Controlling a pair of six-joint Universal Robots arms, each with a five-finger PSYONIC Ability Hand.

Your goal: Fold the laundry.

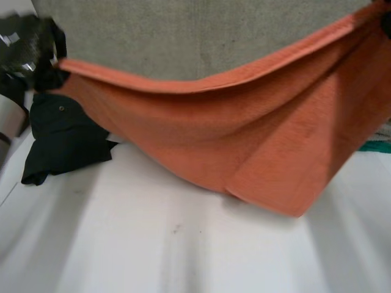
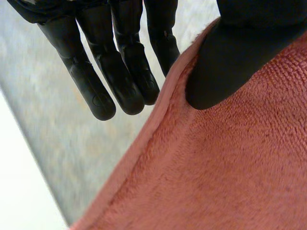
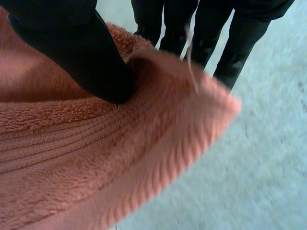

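Left hand (image 1: 30, 46), upper left of the frame, pinches one towel (image 1: 256, 134) corner between thumb and fingers. Right hand (image 3: 72, 48) pinches the other, upper right. Towel sags between them over the table (image 1: 153, 244).

We see: orange towel (image 1: 256, 134) with ribbed bands; black garment (image 1: 61, 137); white desk (image 1: 183, 244); grey floor (image 1: 183, 30); teal cloth (image 1: 376, 146); left robot hand (image 2: 127, 76) and right robot hand (image 3: 81, 52) both black

Left hand (image 2: 240, 52) has its thumb planted on the orange towel (image 2: 216, 167), right beside the hemmed edge. The fingers (image 2: 129, 81) run straight past that edge, over a grey surface (image 2: 53, 124), with a white table (image 2: 19, 191) alongside.
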